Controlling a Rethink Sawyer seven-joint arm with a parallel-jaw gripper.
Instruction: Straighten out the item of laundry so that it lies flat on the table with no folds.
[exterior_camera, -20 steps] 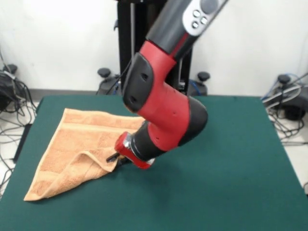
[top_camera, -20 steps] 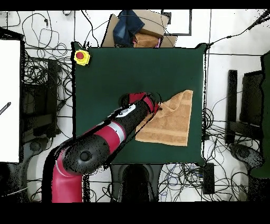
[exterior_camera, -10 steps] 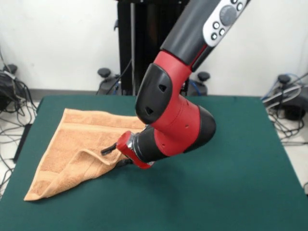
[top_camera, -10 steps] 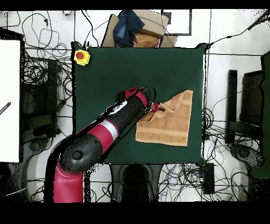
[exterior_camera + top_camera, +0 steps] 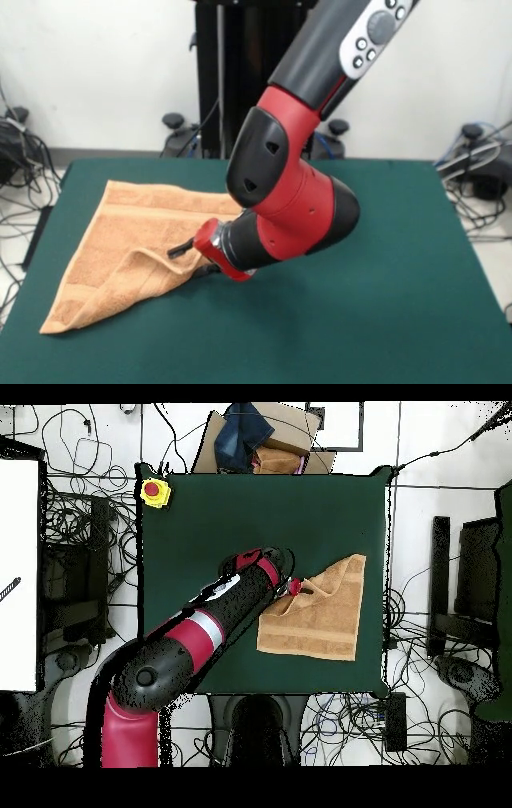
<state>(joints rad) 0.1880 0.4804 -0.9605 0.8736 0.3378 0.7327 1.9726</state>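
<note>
**Towel part-folded, gripper at its edge**

Towel (image 5: 120, 248): peach-orange, on the green table (image 5: 360, 320), at the left side in the front view, well inside the table's edges. Not flat. One corner is turned over onto the cloth, leaving a raised fold ridge that runs from mid-towel toward the gripper. Woven band visible along the far edge. Near-left corner lies close to the table's front-left edge. In the overhead view the towel (image 5: 318, 616) sits toward the right side of the table (image 5: 200, 514), its outline a skewed four-sided shape with a pulled-in corner next to the gripper.

Gripper (image 5: 190, 258): low over the table at the towel's folded edge, arm (image 5: 288, 200) coming down from above and bent at the wrist. Two dark fingers (image 5: 181, 248) point toward the towel with a gap between them; the upper one lies over the fold, the lower one near the cloth's edge. Jaws look parted, no cloth clearly pinched between them. Overhead, the gripper (image 5: 297, 589) meets the towel's inner corner.

Yellow box with red button (image 5: 154, 491) at one table corner, well apart from the towel.
</note>
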